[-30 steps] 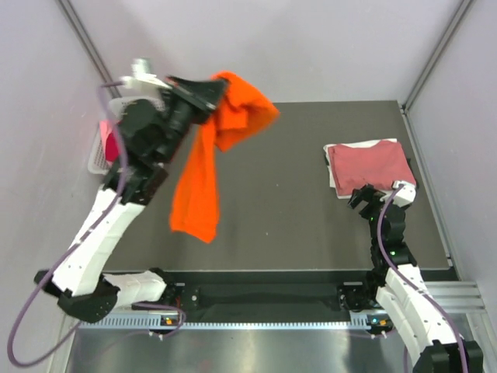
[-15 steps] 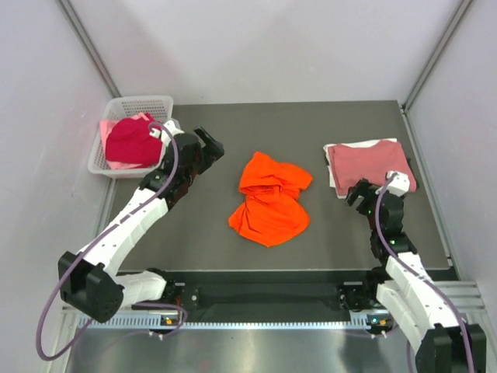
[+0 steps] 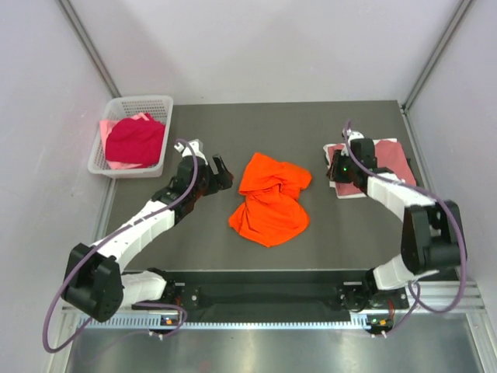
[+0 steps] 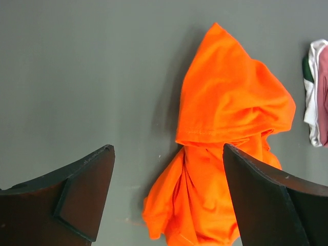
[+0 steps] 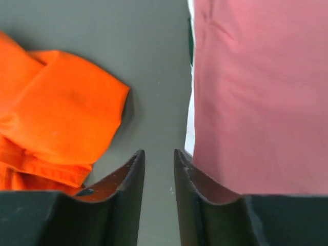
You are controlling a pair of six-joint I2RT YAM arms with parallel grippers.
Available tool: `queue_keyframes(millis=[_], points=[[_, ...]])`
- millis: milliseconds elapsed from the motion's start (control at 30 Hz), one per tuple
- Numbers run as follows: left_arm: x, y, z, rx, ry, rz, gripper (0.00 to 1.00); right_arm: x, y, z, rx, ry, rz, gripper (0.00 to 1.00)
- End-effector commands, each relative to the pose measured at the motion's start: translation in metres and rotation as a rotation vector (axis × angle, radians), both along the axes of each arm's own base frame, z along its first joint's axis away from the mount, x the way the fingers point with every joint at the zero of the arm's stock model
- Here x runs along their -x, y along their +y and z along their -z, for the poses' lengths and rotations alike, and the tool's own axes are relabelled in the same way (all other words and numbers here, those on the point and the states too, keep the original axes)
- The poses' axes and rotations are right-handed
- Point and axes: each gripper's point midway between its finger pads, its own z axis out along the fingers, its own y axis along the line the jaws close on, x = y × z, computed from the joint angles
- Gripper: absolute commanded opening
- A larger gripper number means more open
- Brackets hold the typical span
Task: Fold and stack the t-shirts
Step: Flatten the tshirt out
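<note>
Both hands empty over the bench [image 3: 311, 124].
Left hand [image 4: 168, 149] wide open, orange t-shirt [image 4: 230, 102] ahead; right hand [image 5: 159, 154] nearly closed, dusty rose t-shirt [image 5: 256, 92] just beside it.

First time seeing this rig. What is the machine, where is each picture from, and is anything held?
Two robot arms, the left arm and the right arm, sit bolted at the table edge. One picture looks down from above; the others come from wrist cameras. A crumpled orange t-shirt lies mid-table. At right, a folded dusty rose t-shirt rests on a white t-shirt. The basket at left holds a crimson t-shirt and a pale pink t-shirt. The left tool is open; the right tool is open only narrowly. Neither holds anything.
</note>
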Motion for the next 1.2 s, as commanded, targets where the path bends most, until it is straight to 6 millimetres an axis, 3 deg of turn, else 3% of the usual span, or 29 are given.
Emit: queue_keyframes(millis=[0,33,67,100,200,300,367,433,567,600,633,667,700,733,767,800,867,900,933,1000,1033,1167], points=[[-0.013,-0.016,-0.014,0.0,-0.136,0.101,0.91,-0.007,0.018,0.01,0.008,0.101,-0.114,0.25],[-0.012,-0.018,-0.007,-0.007,-0.129,0.123,0.91,-0.005,0.017,0.03,0.023,0.17,-0.114,0.2],[-0.013,-0.018,-0.005,-0.018,-0.134,0.13,0.9,-0.013,0.017,0.029,0.032,0.174,-0.114,0.19],[-0.014,-0.018,-0.003,-0.038,-0.144,0.14,0.9,-0.014,0.014,0.044,0.055,0.217,-0.11,0.19],[-0.017,-0.013,0.005,-0.067,-0.128,0.119,0.9,-0.02,0.007,0.055,0.101,0.258,-0.079,0.18],[-0.015,-0.023,0.011,-0.046,-0.12,0.168,0.89,-0.021,-0.005,0.078,0.166,0.332,-0.039,0.14],[-0.012,-0.03,0.018,-0.028,-0.116,0.209,0.88,-0.022,-0.026,0.083,0.254,0.352,0.035,0.09],[-0.009,-0.036,0.025,-0.014,-0.112,0.242,0.89,-0.023,-0.052,0.085,0.321,0.358,0.142,0.11],[-0.008,-0.043,0.038,-0.015,-0.061,0.275,0.91,-0.025,-0.09,0.071,0.328,0.33,0.285,0.24],[-0.005,-0.05,0.041,-0.004,-0.048,0.306,0.93,-0.028,-0.094,0.058,0.321,0.292,0.307,0.33],[-0.004,-0.053,0.043,0.001,-0.043,0.32,0.95,-0.028,-0.089,0.051,0.311,0.269,0.29,0.6],[-0.004,-0.056,0.042,0.002,-0.048,0.334,0.95,-0.029,-0.079,0.043,0.298,0.24,0.257,0.65],[-0.003,-0.062,0.041,0.009,-0.05,0.358,0.96,-0.03,-0.055,0.022,0.27,0.174,0.188,0.7],[0.0,-0.065,0.041,0.007,-0.053,0.371,0.95,-0.026,-0.044,0.016,0.261,0.145,0.159,0.9],[0.0,-0.067,0.039,0.005,-0.061,0.38,0.96,-0.024,-0.035,0.006,0.253,0.114,0.137,0.98],[0.002,-0.069,0.038,0.008,-0.065,0.391,0.95,-0.021,-0.016,-0.018,0.22,0.043,0.09,1.0],[0.004,-0.07,0.036,0.012,-0.081,0.404,0.96,-0.007,0.0,-0.026,0.143,0.014,0.062,1.0],[0.006,-0.072,0.034,0.016,-0.09,0.413,0.96,-0.002,0.009,-0.045,0.072,-0.037,0.035,1.0],[0.008,-0.075,0.031,0.026,-0.101,0.434,0.96,0.009,0.013,-0.039,0.039,-0.021,0.026,1.0],[0.011,-0.082,0.03,0.025,-0.119,0.466,0.95,0.022,0.028,-0.046,-0.04,-0.031,-0.046,0.99],[0.01,-0.083,0.031,0.012,-0.122,0.46,0.95,0.03,0.033,-0.041,-0.057,-0.01,-0.075,0.9],[-0.004,-0.089,0.036,-0.043,-0.102,0.442,0.9,0.053,0.052,-0.026,-0.092,0.079,-0.159,0.77]])
